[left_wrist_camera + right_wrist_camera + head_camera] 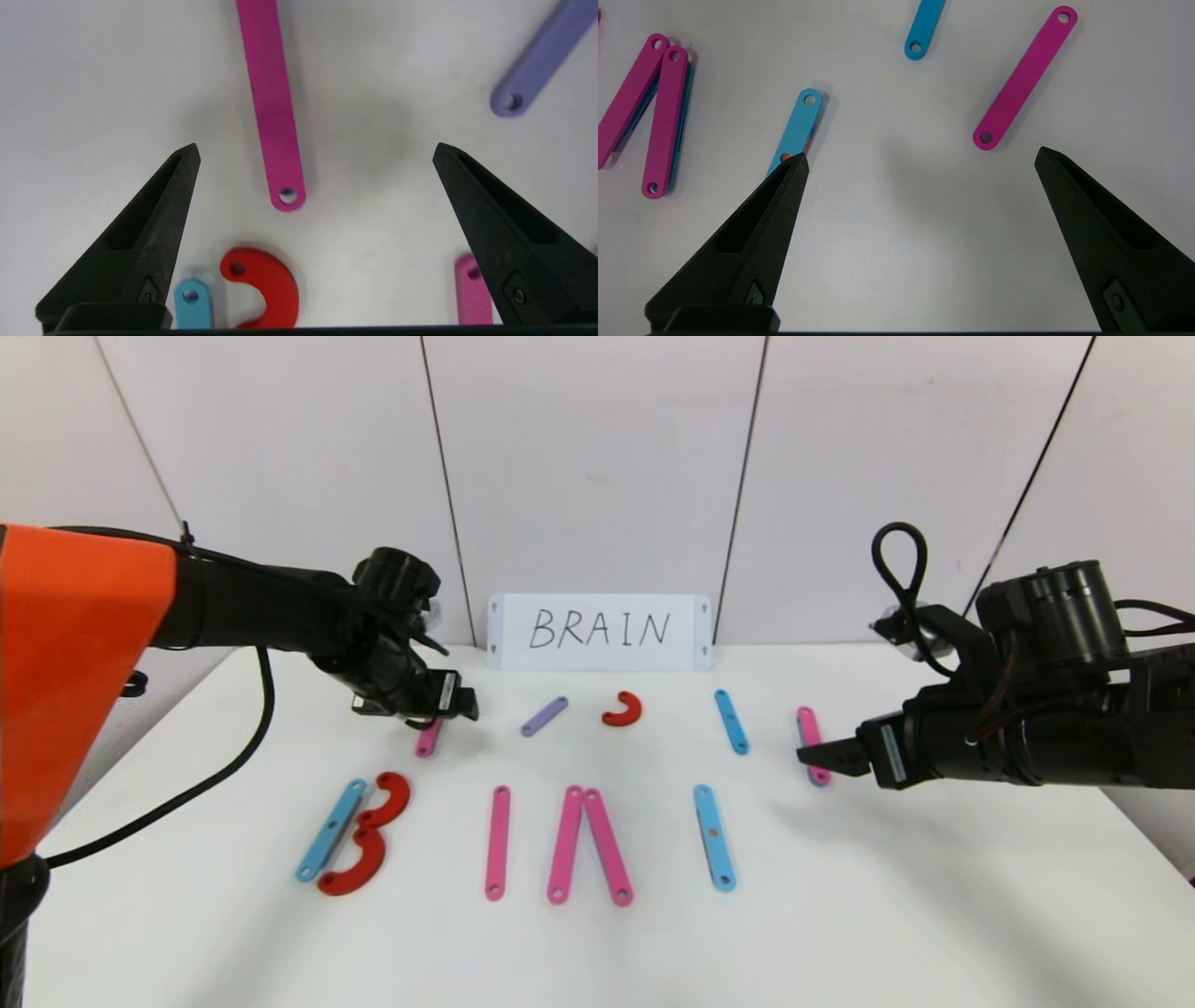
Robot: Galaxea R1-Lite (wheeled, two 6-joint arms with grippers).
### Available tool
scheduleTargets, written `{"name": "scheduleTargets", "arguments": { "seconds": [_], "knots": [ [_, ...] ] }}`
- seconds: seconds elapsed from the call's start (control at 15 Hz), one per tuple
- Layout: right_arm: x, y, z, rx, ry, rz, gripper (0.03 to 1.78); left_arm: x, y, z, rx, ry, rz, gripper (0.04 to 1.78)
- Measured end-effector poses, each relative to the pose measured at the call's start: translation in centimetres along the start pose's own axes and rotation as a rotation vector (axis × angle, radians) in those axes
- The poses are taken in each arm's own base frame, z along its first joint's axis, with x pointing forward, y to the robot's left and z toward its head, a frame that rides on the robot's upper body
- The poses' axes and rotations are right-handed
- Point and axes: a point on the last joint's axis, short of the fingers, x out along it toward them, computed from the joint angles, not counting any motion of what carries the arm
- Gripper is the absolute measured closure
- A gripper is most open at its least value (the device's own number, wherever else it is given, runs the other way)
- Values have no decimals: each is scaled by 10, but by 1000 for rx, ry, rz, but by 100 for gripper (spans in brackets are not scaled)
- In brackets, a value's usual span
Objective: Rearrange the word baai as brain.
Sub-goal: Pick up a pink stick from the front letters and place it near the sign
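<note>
My left claw [316,148] hangs released over a loose pink bar [272,102]; right claw [920,158] is also released. Guessing the R's red curve [623,709] comes next.

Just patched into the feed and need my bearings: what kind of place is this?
Probably a lab or test bench, not a home: a bare white table closed in by plain white panels, a handwritten BRAIN card propped at the back, and plastic letter strips laid out.

Matt plastic strips [498,842] lie on a smooth white table [840,915]; hand fingers [140,233] matt black.
</note>
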Motion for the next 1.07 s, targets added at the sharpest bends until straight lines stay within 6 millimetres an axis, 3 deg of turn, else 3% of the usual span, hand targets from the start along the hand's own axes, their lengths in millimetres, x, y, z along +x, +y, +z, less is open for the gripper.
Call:
{"name": "scheduleTargets", "arguments": {
  "seconds": [0.27, 0.53, 0.73, 1.07],
  "knots": [
    [-4, -5, 1, 12, -14, -13, 11, -41, -24, -30, 71, 60, -41, 7],
    [-7, -7, 3, 16, -22, -21, 11, -64, -47, -72, 145, 128, -64, 7],
    [-8, -8, 3, 19, -25, -24, 11, -71, -64, -93, 153, 151, -45, 7],
    [-8, -9, 3, 20, -26, -28, 11, -59, -77, -101, 133, 189, -46, 7]
  ]
}}
